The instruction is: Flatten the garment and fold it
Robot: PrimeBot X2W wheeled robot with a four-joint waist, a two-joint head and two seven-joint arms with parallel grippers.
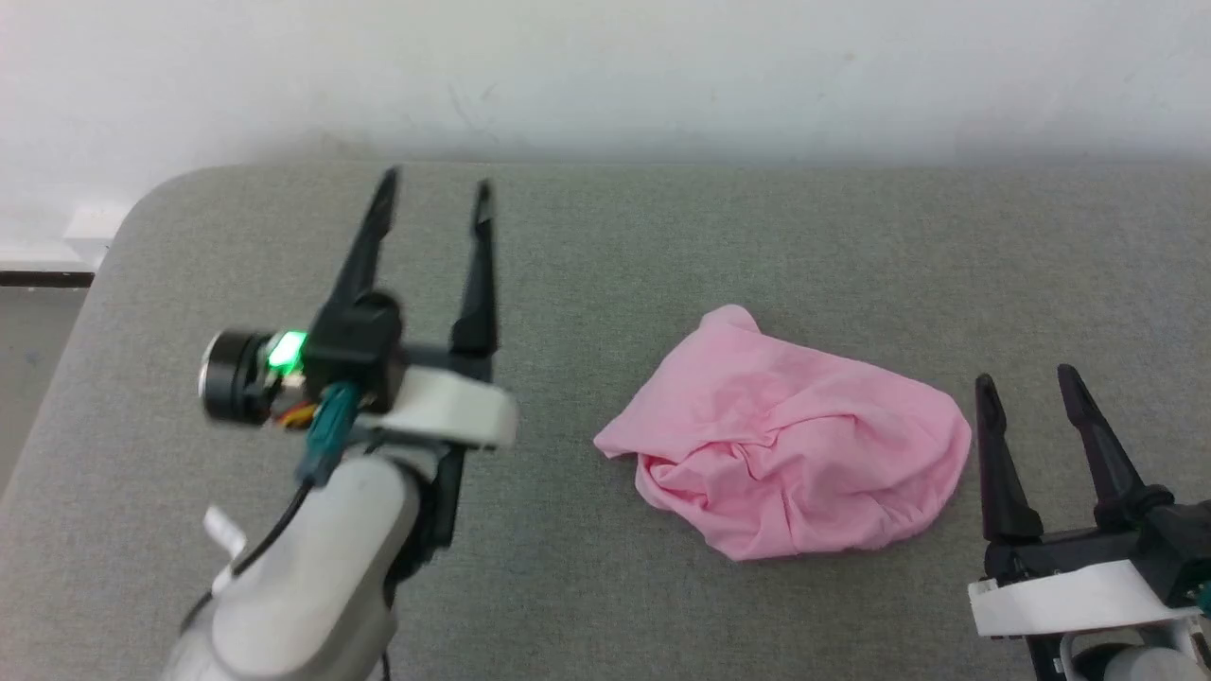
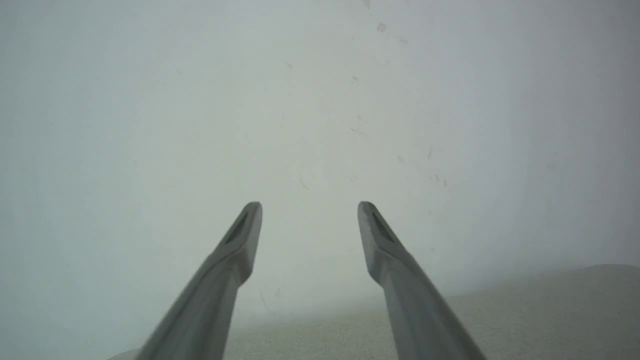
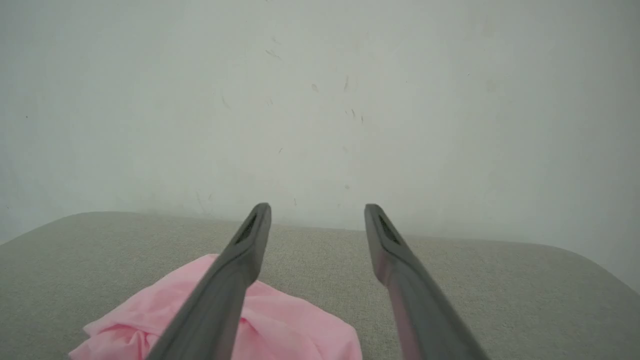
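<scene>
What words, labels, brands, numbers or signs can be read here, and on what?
None can be read.
The crumpled light-pink cloth garment, the grey fabric-covered table and the white wall bear no text.
The small white tag on the left arm's cable is too blurred to read.

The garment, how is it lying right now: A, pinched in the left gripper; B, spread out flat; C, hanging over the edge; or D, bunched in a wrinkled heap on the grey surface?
D: the garment sits crumpled on the grey surface, while the left gripper and the right gripper are both open with nothing between their fingers.
</scene>
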